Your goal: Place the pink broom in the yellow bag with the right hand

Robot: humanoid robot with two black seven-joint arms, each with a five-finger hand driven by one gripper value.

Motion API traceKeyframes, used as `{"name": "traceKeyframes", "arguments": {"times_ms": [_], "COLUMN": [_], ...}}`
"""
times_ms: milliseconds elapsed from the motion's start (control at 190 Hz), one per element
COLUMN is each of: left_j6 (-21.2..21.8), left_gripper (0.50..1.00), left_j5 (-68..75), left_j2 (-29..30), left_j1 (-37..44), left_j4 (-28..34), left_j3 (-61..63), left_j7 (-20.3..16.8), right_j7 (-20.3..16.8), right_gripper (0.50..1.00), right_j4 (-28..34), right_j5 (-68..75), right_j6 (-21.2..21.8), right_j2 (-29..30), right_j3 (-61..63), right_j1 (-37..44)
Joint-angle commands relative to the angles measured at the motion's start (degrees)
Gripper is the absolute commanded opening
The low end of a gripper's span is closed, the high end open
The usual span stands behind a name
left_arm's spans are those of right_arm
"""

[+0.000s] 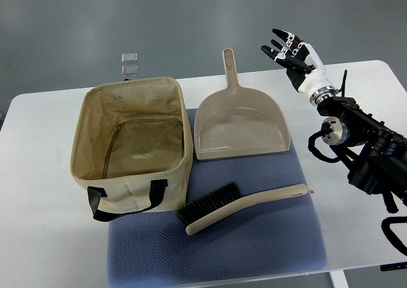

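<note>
Progress stood at 0 steps: broom [245, 206] lay on the blue mat [254, 250], just beside the open bag [130, 145]. The right hand [294, 53] hovered well apart, fingers seemingly spread, grasping nothing.

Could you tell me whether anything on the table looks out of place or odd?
Nothing looks spilled or damaged. The brush lies flat on the blue mat, apart from the dustpan, and the open bag stands upright with nothing visible inside. One mismatch: the brush looks beige, not pink. The right hand is raised beyond the table's far edge, fingers spread.
</note>
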Motion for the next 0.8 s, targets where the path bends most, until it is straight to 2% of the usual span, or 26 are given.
{"name": "traceKeyframes", "arguments": {"times_ms": [0, 247, 373, 546, 793], "left_j6": [-0.01, -0.01, -0.01, -0.01, -0.01], "left_gripper": [1.000, 1.000, 1.000, 1.000, 1.000], "left_j5": [0.01, 0.01, 0.01, 0.01, 0.01], "left_j2": [0.00, 0.00, 0.00, 0.00, 0.00], "left_j1": [0.00, 0.00, 0.00, 0.00, 0.00], "left_j4": [-0.05, -0.05, 0.04, 0.04, 0.04], "left_j3": [0.01, 0.01, 0.01, 0.01, 0.01], "left_j7": [0.00, 0.00, 0.00, 0.00, 0.00], "right_j7": [0.17, 0.26, 0.08, -0.01, -0.44], "right_gripper": [0.930, 0.930, 0.930, 0.930, 0.930], "right_j4": [0.00, 0.79, 2.37, 7.20, 15.56], "right_j5": [-0.04, -1.89, -3.82, -7.86, -14.28], "right_j6": [-0.53, -0.71, -0.97, -4.04, -4.05], "right_j2": [-0.04, -0.30, -2.24, -7.86, -15.95], "right_j3": [-0.21, -1.80, -4.87, -15.50, -28.52], "right_j1": [-0.17, 0.09, 0.97, 3.78, 7.56]}}
